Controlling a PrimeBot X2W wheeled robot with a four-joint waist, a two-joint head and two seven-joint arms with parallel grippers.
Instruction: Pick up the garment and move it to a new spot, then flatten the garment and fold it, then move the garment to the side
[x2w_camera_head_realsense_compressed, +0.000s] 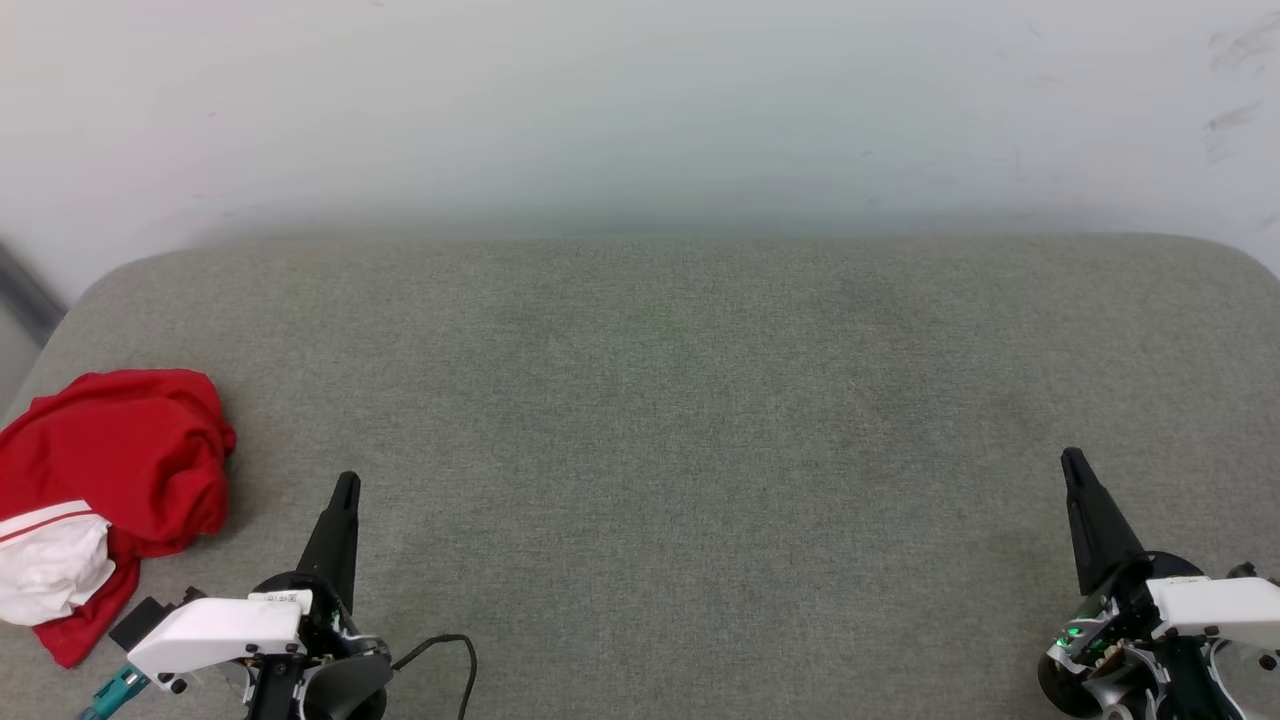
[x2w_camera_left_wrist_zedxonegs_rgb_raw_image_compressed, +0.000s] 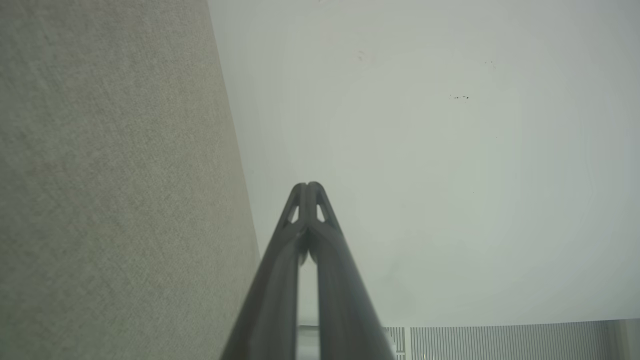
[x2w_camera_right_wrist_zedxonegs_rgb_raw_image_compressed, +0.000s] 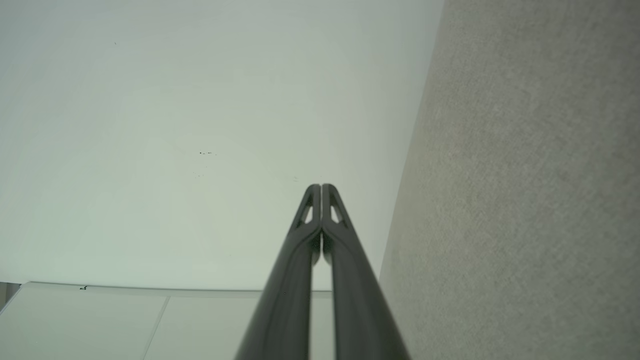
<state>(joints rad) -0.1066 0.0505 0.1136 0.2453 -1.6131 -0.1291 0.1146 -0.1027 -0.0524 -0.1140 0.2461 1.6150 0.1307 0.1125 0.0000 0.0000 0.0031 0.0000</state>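
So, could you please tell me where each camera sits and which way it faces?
Head view: on the robot's head, facing forward and down at the grey surface, the wall and the garment at far left; the left gripper and right gripper show, both shut.
Left wrist view: on the left wrist, looking along the left gripper at the wall.
Right wrist view: on the right wrist, looking along the right gripper at the wall.
Shared: all three show the wall and grey surface.
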